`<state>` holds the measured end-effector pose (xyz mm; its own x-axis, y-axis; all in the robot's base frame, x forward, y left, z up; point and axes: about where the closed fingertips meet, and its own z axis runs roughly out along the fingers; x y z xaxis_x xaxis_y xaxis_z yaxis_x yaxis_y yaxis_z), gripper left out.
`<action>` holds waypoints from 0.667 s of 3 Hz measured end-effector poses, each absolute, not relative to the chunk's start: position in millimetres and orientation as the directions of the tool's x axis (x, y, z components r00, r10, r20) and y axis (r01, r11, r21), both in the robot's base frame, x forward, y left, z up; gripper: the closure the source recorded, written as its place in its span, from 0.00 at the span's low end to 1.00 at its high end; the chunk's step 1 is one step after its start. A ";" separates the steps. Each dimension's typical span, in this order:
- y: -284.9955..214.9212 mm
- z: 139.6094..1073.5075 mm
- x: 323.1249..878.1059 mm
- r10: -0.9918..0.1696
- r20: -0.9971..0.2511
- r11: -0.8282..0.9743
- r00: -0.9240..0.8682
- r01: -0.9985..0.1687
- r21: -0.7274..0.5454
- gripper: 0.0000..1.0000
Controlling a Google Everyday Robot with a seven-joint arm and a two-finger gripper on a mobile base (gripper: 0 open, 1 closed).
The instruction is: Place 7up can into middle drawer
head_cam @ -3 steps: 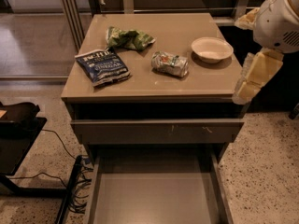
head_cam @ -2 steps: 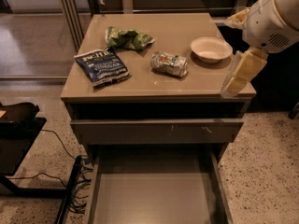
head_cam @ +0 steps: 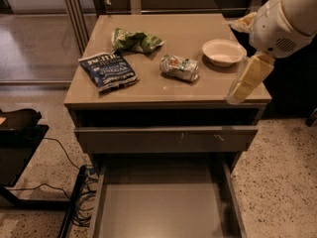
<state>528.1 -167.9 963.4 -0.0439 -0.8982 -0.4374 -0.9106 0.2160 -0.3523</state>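
Observation:
The 7up can (head_cam: 179, 67) lies on its side on the tan cabinet top (head_cam: 173, 90), dented, silvery white and green. My gripper (head_cam: 237, 94) hangs from the white arm at the right, above the cabinet top's front right corner, to the right of the can and apart from it. It holds nothing that I can see. The middle drawer (head_cam: 163, 207) is pulled out at the bottom of the view, taupe-grey, with a bare flat floor. Above it is a closed drawer with a scratched front panel (head_cam: 166, 139).
A green wrinkly snack bag (head_cam: 136, 39) and a dark blue chip bag (head_cam: 108, 71) lie left of the can. A white bowl (head_cam: 224, 51) stands to its right, close to my arm. A black stand (head_cam: 17, 133) and cables (head_cam: 74, 197) are on the floor at the left.
My arm and gripper have moved left, from beside the cabinet's right edge to over its front right corner, closer to the can. Nothing on the top has moved.

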 end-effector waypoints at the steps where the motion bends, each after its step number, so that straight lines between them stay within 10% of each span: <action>1: -147.9 947.0 551.9 -0.871 -0.491 0.197 0.001 -0.915 -0.352 0.00; 2: -129.0 931.2 581.2 -0.838 -0.545 0.198 0.023 -0.918 -0.343 0.00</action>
